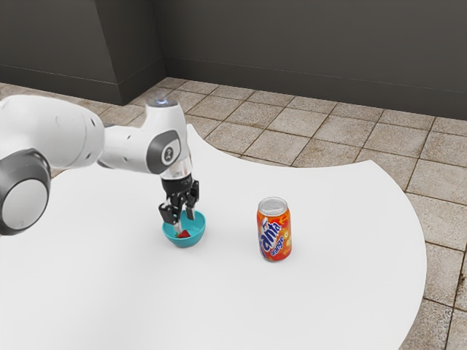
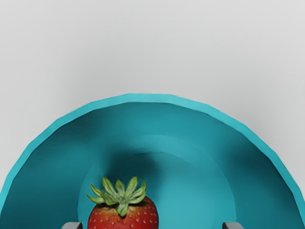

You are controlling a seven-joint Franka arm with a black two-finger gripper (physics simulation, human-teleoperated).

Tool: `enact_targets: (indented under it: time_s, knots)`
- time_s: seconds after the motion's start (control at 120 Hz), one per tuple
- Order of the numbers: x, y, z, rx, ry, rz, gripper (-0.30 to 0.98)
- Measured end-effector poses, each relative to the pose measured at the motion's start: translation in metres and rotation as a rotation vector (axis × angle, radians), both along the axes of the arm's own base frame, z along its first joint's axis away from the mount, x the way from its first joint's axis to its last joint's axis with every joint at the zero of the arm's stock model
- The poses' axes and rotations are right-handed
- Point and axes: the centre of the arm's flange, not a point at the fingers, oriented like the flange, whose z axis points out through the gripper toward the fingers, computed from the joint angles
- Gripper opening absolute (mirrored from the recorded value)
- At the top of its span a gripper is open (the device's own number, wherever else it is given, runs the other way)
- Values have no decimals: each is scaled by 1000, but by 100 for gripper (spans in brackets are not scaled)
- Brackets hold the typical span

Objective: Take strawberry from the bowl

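Right now I have the tool (image 1: 184,222) spread wide over the turquoise bowl (image 1: 191,241), its fingertips well apart and nothing gripped. I can see the strawberry (image 2: 123,214) lying inside the bowl, leafy cap showing, nearer one fingertip than the other, while an orange Fanta can (image 1: 274,235) stands upright on the white desk (image 1: 328,299), apart from the bowl.

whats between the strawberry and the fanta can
Between the strawberry and the Fanta can come the side of the teal bowl and then a stretch of white tabletop; the exterior view shows this.
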Motion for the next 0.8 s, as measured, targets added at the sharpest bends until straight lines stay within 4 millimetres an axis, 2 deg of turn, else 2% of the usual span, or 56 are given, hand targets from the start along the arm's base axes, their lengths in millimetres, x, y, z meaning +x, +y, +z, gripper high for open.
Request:
enact_targets:
  time_s: [0.325, 0.8]
  knots:
    - [6, -2, -14, 14, 4, 30, 37]
    - [8, -6, -20, 22, -11, 54, 32]
